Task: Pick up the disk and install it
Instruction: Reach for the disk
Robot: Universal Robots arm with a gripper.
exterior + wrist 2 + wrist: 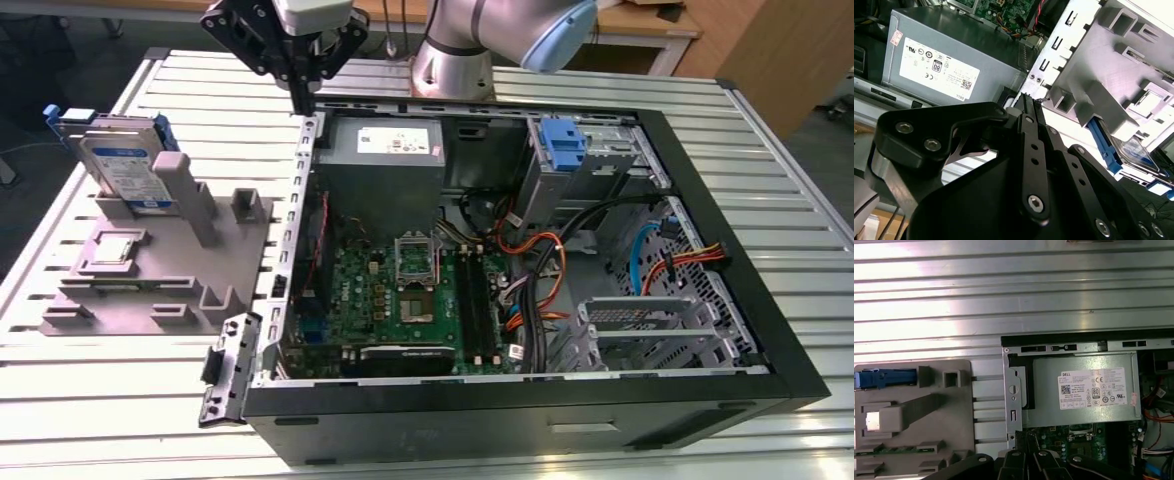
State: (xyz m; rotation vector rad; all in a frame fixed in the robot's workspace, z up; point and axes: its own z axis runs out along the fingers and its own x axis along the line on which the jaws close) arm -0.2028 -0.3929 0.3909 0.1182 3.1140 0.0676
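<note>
Two holders share the ribbed metal counter (80, 390), and across the exterior view from its left the first is a grey plastic stand (167, 275) of matte, blocky posts and shallow recesses. The disk (118, 160) sits in this stand at its far end, propped nearly upright against a tall post, its flat silver-grey face and white-and-blue label turned outward and its blue plastic frame running along the edges. A small square silvery part (118, 250) lies flat in a recess nearer the camera. A narrow strip of bare slats separates the stand from the second holder, an open black computer case (534, 390) lying on its side. Above the case's far corner on the stand's side hangs the tool (304, 100), black and tapering, its fingers drawn close together with nothing between them; it is well apart from the disk, and in the second wrist view its tip (1030, 100) hovers over the case's metal wall. Inside the case, the grey power-supply box (380, 150) with a white sticker fills that far corner, and a green circuit board (400, 300) lies flat below it. Further right stands a blue plastic carrier (563, 145) in a metal bay, with orange and black cables (547, 270) looping beneath. A perforated metal cage (654, 335) occupies the near right corner. The arm's silver base (454, 60) rises just behind the case, and open slatted counter runs along every side.
</note>
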